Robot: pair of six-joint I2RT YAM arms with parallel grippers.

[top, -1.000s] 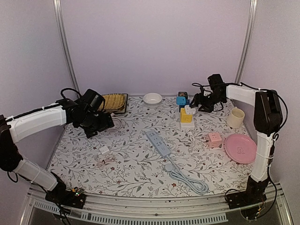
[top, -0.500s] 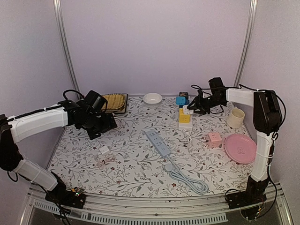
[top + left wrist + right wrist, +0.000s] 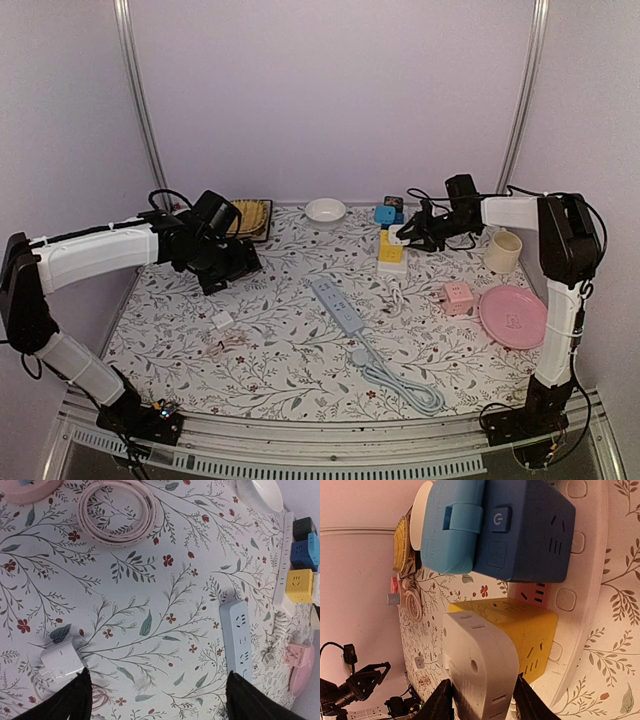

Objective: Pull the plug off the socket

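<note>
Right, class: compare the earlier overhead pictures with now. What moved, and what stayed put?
The right gripper slid left onto the white plug, fingers now closed against its sides. The left gripper swung right, open and empty. The plug is still seated in the yellow socket cube; the blue power strip, pink plate and cup stayed put.

A power symbol marks the dark-blue cube (image 3: 522, 535).

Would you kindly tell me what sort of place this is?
Probably a robot test booth: plain walls, a floral table, power strips laid out, the right claw gripping a plug.
</note>
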